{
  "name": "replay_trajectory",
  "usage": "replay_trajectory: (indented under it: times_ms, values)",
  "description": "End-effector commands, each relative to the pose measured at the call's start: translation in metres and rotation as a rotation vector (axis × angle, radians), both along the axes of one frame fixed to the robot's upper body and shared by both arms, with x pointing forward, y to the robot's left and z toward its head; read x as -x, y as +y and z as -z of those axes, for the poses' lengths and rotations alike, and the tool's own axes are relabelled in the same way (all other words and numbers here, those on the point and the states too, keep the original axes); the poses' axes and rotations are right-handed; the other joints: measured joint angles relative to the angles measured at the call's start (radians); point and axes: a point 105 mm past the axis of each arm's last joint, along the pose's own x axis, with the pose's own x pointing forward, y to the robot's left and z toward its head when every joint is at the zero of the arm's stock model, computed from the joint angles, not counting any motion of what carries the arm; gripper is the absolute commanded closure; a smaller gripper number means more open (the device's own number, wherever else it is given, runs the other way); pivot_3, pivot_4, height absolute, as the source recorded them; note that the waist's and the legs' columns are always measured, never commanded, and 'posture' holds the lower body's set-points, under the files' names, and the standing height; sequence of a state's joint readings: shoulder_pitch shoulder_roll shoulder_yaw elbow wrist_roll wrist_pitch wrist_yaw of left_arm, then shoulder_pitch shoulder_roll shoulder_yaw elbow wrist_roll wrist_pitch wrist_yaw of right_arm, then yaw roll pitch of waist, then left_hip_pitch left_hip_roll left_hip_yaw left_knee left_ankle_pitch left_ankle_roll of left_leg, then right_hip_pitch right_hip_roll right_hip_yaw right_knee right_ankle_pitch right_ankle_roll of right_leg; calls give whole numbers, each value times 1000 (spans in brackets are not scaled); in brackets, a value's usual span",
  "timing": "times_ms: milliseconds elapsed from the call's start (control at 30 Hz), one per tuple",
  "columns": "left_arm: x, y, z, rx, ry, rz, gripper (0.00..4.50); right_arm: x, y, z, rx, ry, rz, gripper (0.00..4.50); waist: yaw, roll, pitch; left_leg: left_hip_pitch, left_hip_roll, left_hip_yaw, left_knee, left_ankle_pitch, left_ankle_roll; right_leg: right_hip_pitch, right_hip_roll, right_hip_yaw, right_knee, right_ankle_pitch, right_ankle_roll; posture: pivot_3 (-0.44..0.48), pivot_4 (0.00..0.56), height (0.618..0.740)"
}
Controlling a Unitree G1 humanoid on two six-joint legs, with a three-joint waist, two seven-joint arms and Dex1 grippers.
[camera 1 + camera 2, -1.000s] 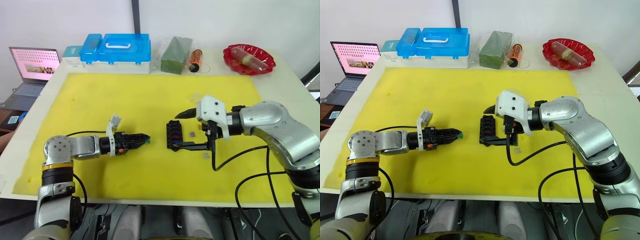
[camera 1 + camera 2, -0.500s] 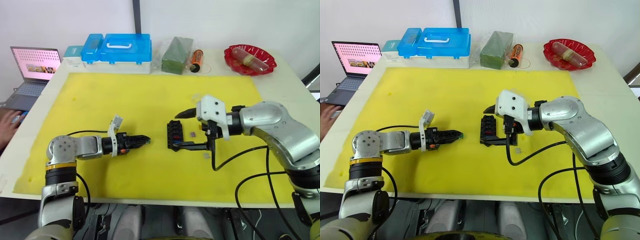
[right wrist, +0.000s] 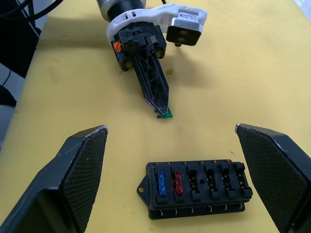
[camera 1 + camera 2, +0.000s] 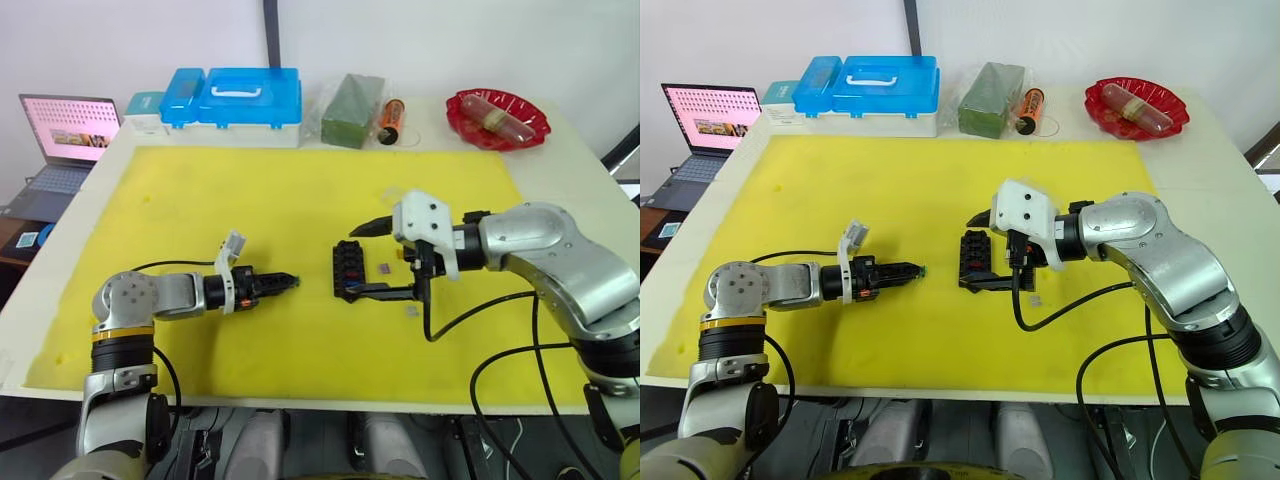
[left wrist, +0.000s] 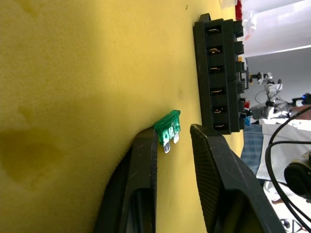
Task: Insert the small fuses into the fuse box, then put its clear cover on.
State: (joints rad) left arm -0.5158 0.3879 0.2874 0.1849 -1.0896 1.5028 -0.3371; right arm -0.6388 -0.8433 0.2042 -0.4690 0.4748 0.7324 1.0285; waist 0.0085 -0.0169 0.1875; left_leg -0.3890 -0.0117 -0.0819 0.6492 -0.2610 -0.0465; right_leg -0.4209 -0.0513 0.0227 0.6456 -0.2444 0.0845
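Yellow matting covers the pale counter point(image 4: 560, 170), and on it, in the left eye view, the black fuse box point(image 4: 349, 271) lies near the middle. To the fuse box's left, a little apart, the left hand point(image 4: 288, 281) lies low over the mat, its tips pointing at the box. On the fuse box's other side the right hand point(image 4: 366, 261) is spread wide, one finger beyond the box and one on its near side, gripping nothing. Two loose small fuses point(image 4: 387, 268) lie on the mat just right of the box, one further toward the front edge. Far behind the fuse box, along the counter's back edge, stand a blue-lidded storage box point(image 4: 236, 100), a green block in a clear bag point(image 4: 352, 110), an orange tube point(image 4: 391, 117) and a red dish point(image 4: 498, 118); a laptop point(image 4: 66, 130) sits off to the left. From the left wrist view, a green fuse point(image 5: 168, 128) rests against one finger point(image 5: 146, 165), while the other stands off it with a gap, the fuse box's empty slots close ahead. From the right wrist view, the fuse box holds a blue fuse point(image 3: 161, 180) and a red fuse point(image 3: 177, 181) at one end, the remaining slots empty, and the green fuse shows at the left hand's tip just beyond the box.
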Motion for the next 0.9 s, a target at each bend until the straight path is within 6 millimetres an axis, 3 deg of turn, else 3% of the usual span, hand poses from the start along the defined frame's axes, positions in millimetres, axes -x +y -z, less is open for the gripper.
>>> replay_trajectory:
  times_ms: [33,167,233,667,733,900]
  values:
    - [1,5,13,-55,37,-21,3407,2,2,-15,-18,-65,-19,0,0,0,0,0,0,0,0,0,0,0,0,0,0,0,0,0,150,740]
    - [0,6,13,-71,25,-22,3926,2,3,-15,-16,-66,-20,0,-1,0,0,0,0,0,0,0,0,0,0,0,0,0,0,0,150,740]
    - [0,7,13,-74,25,-22,4457,2,3,-15,-16,-66,-21,0,-3,0,0,0,0,0,0,0,0,0,0,0,0,0,0,0,150,740]
    - [0,7,6,-70,-22,-12,4457,3,3,-14,-18,-64,-21,0,-5,1,0,1,1,0,-1,0,0,0,1,0,0,0,0,0,150,740]
    - [-5,5,-5,-44,-120,-31,4457,3,3,-14,-18,-62,-20,0,-5,1,0,1,1,0,-1,0,0,0,1,0,0,0,0,0,150,740]
    - [6,-5,-62,86,-448,99,4457,1,-1,-15,-67,21,39,0,-3,-1,1,-2,2,0,-1,1,-2,-3,1,0,0,-1,-2,0,150,740]
